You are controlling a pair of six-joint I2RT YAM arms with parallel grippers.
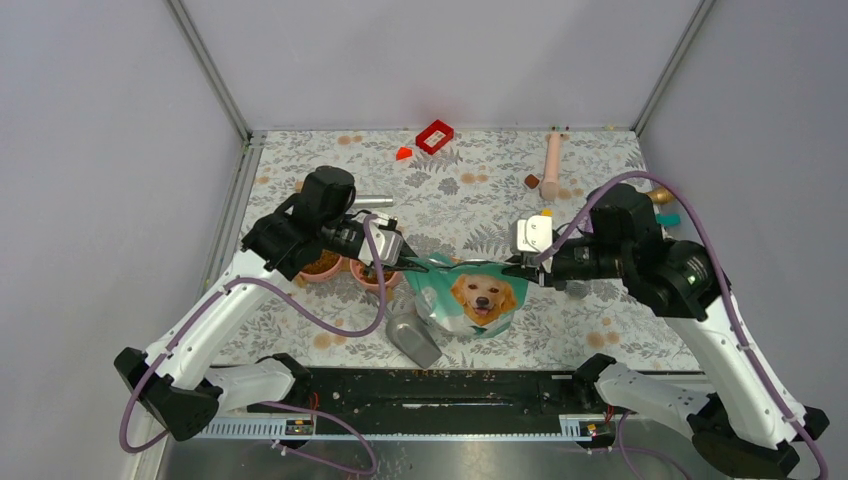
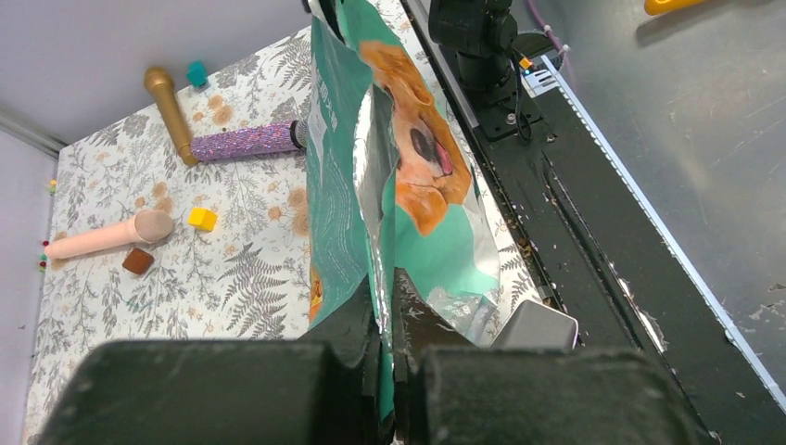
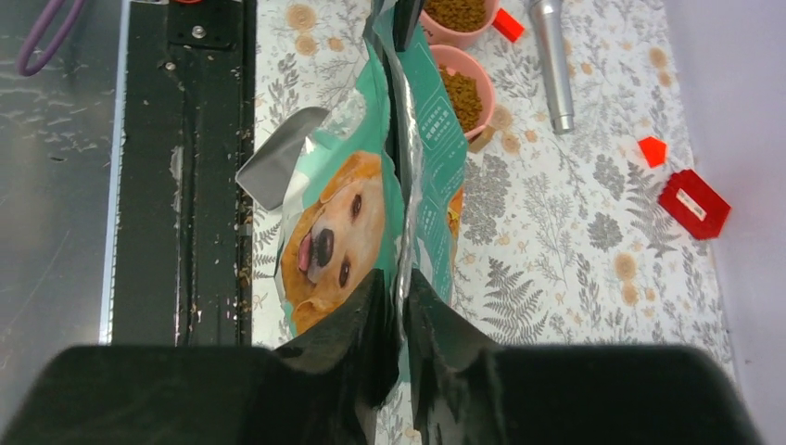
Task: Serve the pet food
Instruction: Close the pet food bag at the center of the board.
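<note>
teal pouch (image 1: 478, 300) pinched at each end — left pincer (image 2: 385, 289), right pincer (image 3: 400, 289) both clamped, contents hidden

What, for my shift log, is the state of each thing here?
Pouch, held up by its top edge between both hands.
Left hand, shut on pouch.
Right hand, shut on pouch.
Bowls, both holding kibble.
Scoop, lying unheld beside the pouch.
</note>
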